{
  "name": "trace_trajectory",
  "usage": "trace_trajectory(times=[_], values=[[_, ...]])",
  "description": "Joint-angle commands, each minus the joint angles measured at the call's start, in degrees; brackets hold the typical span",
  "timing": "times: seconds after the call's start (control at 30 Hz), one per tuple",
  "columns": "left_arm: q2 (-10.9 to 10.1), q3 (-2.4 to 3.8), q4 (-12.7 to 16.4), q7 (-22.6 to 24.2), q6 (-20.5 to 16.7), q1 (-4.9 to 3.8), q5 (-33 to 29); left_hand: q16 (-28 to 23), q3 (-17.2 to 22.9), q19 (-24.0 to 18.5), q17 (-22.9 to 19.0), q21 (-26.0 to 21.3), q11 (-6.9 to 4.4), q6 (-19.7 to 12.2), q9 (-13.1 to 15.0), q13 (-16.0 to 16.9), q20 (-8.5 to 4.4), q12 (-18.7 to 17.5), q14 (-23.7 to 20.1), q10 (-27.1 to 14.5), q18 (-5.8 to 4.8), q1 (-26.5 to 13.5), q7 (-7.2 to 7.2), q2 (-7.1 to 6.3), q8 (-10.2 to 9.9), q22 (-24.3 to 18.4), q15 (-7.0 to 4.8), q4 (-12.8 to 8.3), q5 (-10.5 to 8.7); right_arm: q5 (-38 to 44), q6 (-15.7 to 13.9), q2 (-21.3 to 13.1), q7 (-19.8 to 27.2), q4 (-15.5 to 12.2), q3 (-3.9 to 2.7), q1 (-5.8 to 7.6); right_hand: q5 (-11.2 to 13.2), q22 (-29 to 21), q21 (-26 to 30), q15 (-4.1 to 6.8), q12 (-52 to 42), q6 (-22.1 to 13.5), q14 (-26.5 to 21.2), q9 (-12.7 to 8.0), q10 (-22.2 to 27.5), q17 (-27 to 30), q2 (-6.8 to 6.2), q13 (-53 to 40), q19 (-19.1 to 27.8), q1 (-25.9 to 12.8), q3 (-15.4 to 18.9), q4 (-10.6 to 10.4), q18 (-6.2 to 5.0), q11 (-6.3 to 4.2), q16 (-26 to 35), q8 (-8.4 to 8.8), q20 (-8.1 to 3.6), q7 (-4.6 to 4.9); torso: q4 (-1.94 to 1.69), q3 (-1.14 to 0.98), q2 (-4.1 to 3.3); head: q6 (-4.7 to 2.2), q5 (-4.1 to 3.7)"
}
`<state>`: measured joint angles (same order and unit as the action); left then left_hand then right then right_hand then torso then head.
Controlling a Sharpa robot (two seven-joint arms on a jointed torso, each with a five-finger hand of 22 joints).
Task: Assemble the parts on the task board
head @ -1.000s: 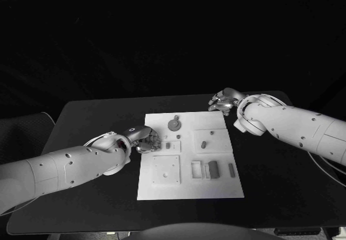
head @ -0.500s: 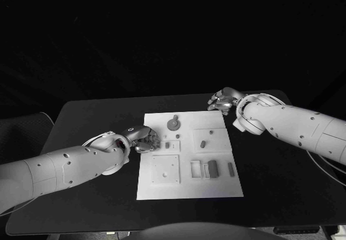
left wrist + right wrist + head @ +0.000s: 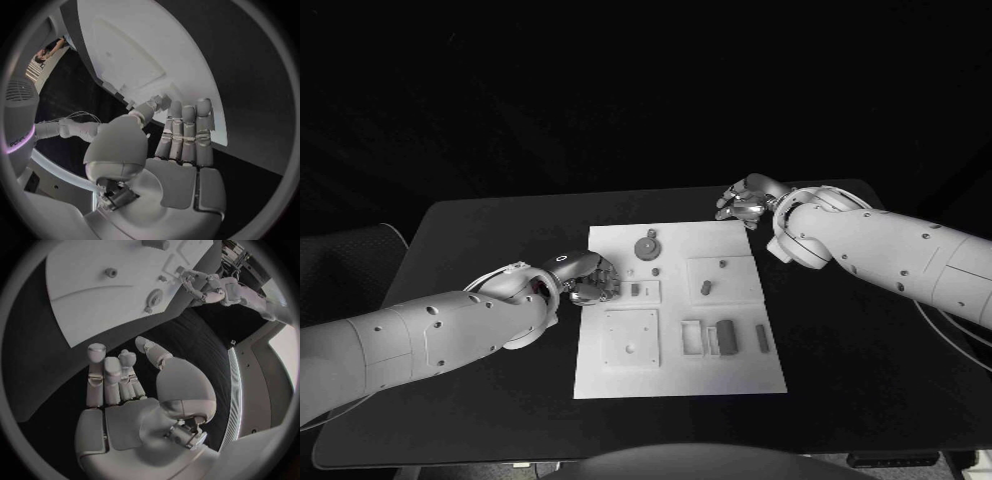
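The white task board [image 3: 747, 372] lies in the middle of the black table. On it are grey parts: a round disc [image 3: 648, 247] at the far end, a small block [image 3: 636, 290], a short peg [image 3: 707, 288], a long block [image 3: 727, 337] and a slim bar [image 3: 763, 339]. My left hand [image 3: 589, 280] sits at the board's left edge beside the small block; in the left wrist view the left hand [image 3: 178, 150] holds nothing, its fingers straight over the board [image 3: 144, 50]. My right hand [image 3: 749, 204] hovers past the board's far right corner; the right hand [image 3: 125, 385] is empty, thumb apart.
A square raised plate [image 3: 630, 337] with a small hole takes up the board's near left. Two open rectangular recesses [image 3: 692, 338] lie beside the long block. Bare black table [image 3: 488, 225] surrounds the board on all sides.
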<state>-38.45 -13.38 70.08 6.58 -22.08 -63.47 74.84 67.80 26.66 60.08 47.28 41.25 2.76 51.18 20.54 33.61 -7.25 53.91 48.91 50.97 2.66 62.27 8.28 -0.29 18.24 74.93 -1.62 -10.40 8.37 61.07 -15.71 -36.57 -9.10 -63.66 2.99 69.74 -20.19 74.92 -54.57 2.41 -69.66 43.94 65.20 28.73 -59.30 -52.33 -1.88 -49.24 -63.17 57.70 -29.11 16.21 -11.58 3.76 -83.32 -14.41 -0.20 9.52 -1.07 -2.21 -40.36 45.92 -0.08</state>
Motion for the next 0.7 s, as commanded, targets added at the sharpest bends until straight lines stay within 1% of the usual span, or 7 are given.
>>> trace_trajectory(times=[0.03,0.23,0.5,0.7], values=[[-0.08,-0.21,-0.06,0.05,1.29,0.24,-0.38,0.28,-0.25,-0.33,-0.11,0.20,0.11,-0.03,-0.06,-0.06,0.09,0.46,-0.47,-0.37,3.98,-0.06,0.46,-0.70,0.36,0.94,0.09,0.15,-0.28,0.14,0.88,0.02,0.18,0.01,0.00,-0.01,-0.35,0.74,0.35,0.02,-0.31,0.22,-0.07,-0.08,0.34,0.09,0.10,0.10,0.13,-0.65,-0.33,0.09,-3.42,-0.06,-0.25,-0.39,-0.43,0.72,-0.01,0.00,-0.01,0.08,0.01],[-0.20,-0.21,-0.05,0.46,0.52,0.24,-0.79,0.48,-0.34,-0.25,-0.20,0.25,0.12,0.14,0.00,-0.08,0.07,0.61,-0.45,-0.33,4.01,-0.13,0.49,-0.84,0.44,0.94,0.06,0.21,-0.27,0.14,0.97,-0.01,0.17,0.00,0.00,-0.01,-0.34,0.73,0.35,0.02,-0.31,0.22,-0.07,-0.08,0.34,0.09,0.11,0.10,0.13,-0.68,-0.32,0.07,-3.42,-0.05,-0.25,-0.39,-0.42,0.72,0.02,0.00,0.00,0.15,0.04],[-0.29,-0.21,0.04,0.40,0.73,0.24,-0.87,0.69,-0.38,-0.16,-0.33,0.26,0.13,0.28,0.06,-0.12,0.06,0.75,-0.43,-0.28,4.03,-0.28,0.54,-0.78,0.49,0.90,0.02,0.44,-0.25,0.13,0.99,-0.01,0.15,0.03,0.00,-0.01,-0.34,0.73,0.36,0.02,-0.31,0.20,-0.08,-0.09,0.35,0.09,0.11,0.11,0.14,-0.70,-0.33,0.07,-3.42,-0.05,-0.24,-0.39,-0.42,0.73,0.00,0.00,0.01,0.26,0.08],[-0.27,-0.21,-0.01,0.28,0.69,0.24,-0.96,0.80,-0.51,-0.21,-0.49,0.20,0.17,0.15,0.05,-0.21,0.06,0.79,-0.54,-0.39,4.04,-0.41,0.57,-1.18,0.39,0.86,0.01,0.50,-0.27,0.12,1.05,0.01,0.16,0.04,0.00,-0.01,-0.34,0.73,0.37,0.02,-0.31,0.20,-0.08,-0.09,0.35,0.10,0.11,0.11,0.14,-0.72,-0.33,0.06,-3.42,-0.05,-0.24,-0.38,-0.42,0.73,-0.01,-0.01,-0.01,0.29,0.09]])
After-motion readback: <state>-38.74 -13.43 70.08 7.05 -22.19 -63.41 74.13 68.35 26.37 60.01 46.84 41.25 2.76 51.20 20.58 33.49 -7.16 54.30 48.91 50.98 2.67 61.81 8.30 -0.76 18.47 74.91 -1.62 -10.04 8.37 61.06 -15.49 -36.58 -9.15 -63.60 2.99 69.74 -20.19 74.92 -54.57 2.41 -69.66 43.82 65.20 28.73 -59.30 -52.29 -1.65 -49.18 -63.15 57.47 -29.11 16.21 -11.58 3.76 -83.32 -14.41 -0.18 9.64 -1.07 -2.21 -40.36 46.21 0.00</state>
